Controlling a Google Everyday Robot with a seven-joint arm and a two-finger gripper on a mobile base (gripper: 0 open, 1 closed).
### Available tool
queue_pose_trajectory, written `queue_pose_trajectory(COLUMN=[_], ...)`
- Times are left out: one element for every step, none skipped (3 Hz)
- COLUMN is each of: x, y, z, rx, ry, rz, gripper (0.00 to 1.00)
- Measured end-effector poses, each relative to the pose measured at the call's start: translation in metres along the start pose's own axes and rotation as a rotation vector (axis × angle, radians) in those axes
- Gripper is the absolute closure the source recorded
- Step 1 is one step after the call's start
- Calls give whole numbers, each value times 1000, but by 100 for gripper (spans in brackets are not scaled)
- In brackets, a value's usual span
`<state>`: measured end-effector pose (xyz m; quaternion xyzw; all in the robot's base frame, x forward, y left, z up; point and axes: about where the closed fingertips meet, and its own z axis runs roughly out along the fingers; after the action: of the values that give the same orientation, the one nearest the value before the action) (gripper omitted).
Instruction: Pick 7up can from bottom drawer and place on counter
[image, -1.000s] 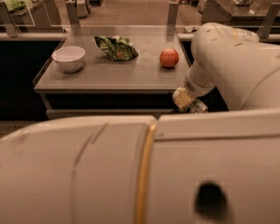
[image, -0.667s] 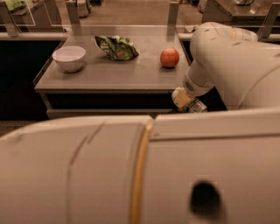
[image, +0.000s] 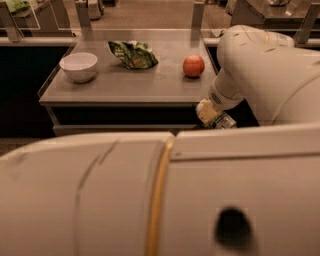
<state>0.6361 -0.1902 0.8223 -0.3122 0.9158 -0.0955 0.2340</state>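
Gripper (image: 216, 116) below front edge of counter (image: 130, 86)

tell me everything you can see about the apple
The apple is round and red-orange, with smooth skin, slightly glossy and a bit paler on top. It looks whole. It sits on the grey counter, toward the right side and rather near the front, to the right of the green bag and apart from it. Only the counter touches it. The gripper is lower down, in front of the counter's front right corner, clear of the apple.
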Motion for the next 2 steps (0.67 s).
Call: queue_pose_trajectory(x=[0, 0], y=[0, 0], z=[0, 0], rx=[0, 0], ry=[0, 0], rz=[0, 0], gripper=[100, 100])
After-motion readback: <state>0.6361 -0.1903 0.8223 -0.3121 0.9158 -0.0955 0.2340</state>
